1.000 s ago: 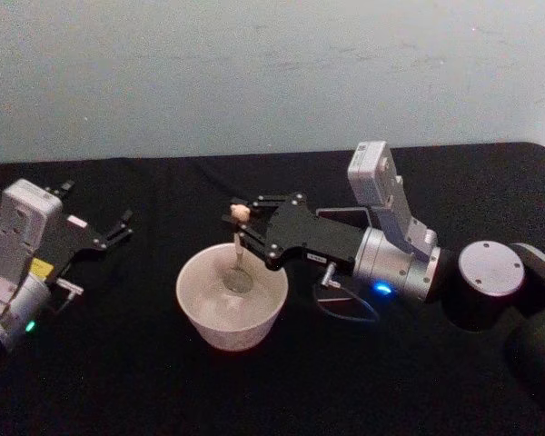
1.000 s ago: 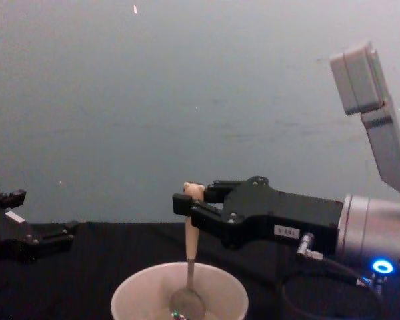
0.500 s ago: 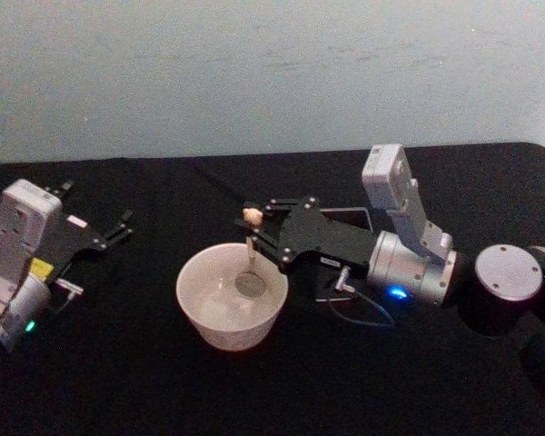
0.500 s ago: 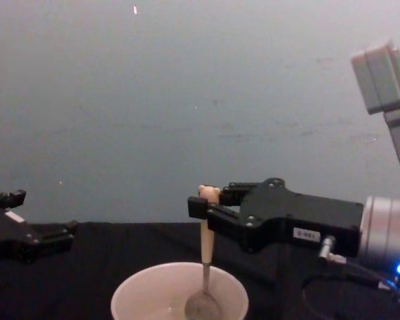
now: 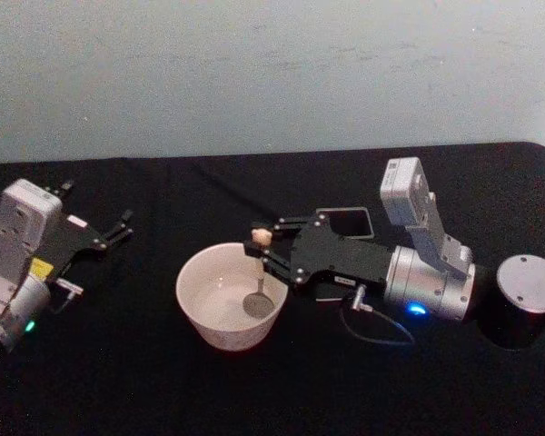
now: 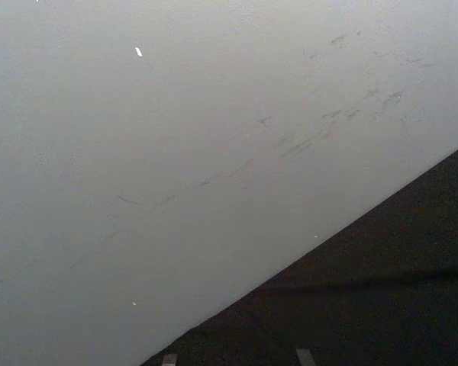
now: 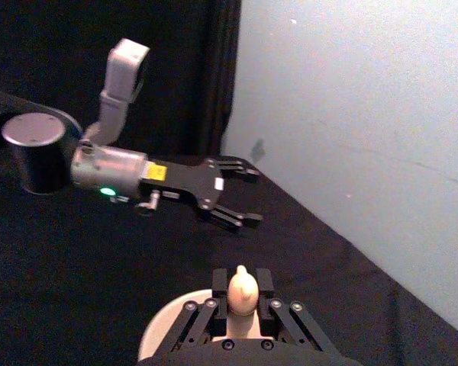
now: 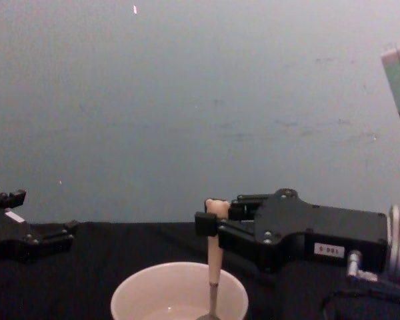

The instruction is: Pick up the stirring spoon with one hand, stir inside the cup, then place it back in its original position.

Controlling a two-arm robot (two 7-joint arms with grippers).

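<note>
The black table was spread beneath both arms. The cup was stood upright directly beneath the fingertips of the right gripper, which was reached in low from the right with its jaws clamped on a beige handle. The left gripper was parked well off to the left of the working hand, jaws spread and nothing held. The dark holder, the original position, was seen just behind the right gripper's body. The stirring spoon was hung nearly upright from that grip, its bowl down inside the cup.

Within the last second the spoon's bowl had been swept from the cup's middle towards its right wall, and the gripper had been drawn back with it, so more of the holder was uncovered. Stirring was therefore judged to be under way, the return to the holder not yet begun.
</note>
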